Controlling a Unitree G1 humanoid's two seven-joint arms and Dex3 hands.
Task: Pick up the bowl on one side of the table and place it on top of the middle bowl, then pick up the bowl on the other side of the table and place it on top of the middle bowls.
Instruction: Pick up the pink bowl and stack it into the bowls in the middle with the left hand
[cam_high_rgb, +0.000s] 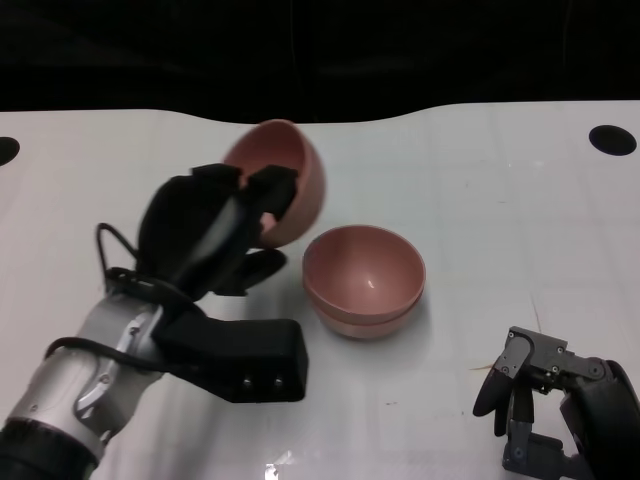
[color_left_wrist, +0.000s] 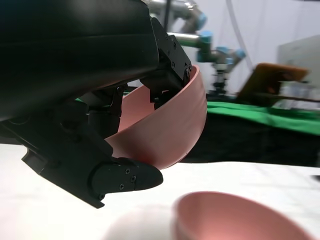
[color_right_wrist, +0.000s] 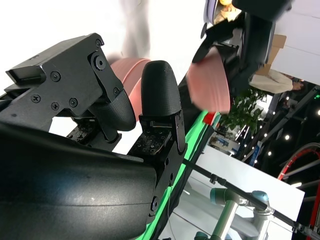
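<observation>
Right hand fingers apart, empty; left hand fingers clamped on tilted pink bowl.

Held bowl just left of stacked bowls; bare table right.

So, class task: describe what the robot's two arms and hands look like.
The left forearm is silver metal wrapped with black cables, ending in a black left hand of blocky, screw-fastened segments. The right hand is black too, with grey plates and small screws.
</observation>
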